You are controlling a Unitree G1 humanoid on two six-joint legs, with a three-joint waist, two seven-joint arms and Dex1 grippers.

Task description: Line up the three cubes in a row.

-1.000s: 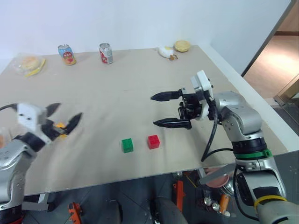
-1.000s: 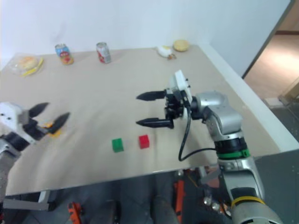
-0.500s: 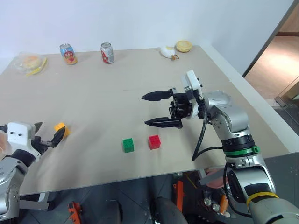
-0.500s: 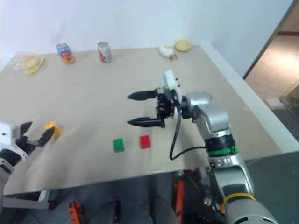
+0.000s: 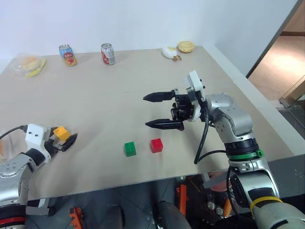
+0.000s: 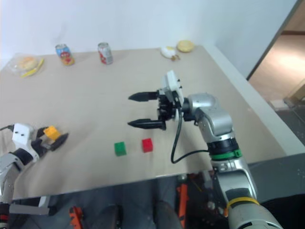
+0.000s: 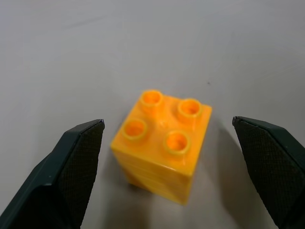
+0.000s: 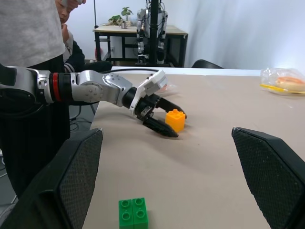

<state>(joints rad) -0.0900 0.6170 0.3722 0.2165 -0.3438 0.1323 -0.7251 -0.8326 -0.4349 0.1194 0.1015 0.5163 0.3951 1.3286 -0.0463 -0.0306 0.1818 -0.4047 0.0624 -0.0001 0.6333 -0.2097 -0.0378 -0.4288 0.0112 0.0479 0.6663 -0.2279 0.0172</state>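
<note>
What moved: my left gripper [image 5: 66,139] has come down and in since a moment ago, so the yellow cube [image 7: 162,145] now sits between its two fingers. My right gripper [image 5: 158,110] has slid a little toward the middle of the table.

Left hand: the fingers are spread wide with one on each side of the yellow cube. I see table in both gaps, so nothing is pinched yet.

Right hand: wide open too, holding nothing, hanging in the air above and behind the red cube [image 5: 156,145].

Cubes: the green cube [image 5: 129,148] and red cube sit side by side near the front edge, a small gap between them. The yellow cube is well off to their left.

Farther out: two cans [image 5: 108,54] and wrapped food [image 5: 29,65] wait along the back of the table [image 5: 114,95], far from my work.

What could go wrong: the yellow cube is turned a bit crooked to my fingers. If I squeeze now, I think one finger may hit a corner first and spin it or pop it out.

Another worry: my fingers are low, so a push forward could shove the cube away.

Later worry: setting it down too close could bump the green cube out of line.
</note>
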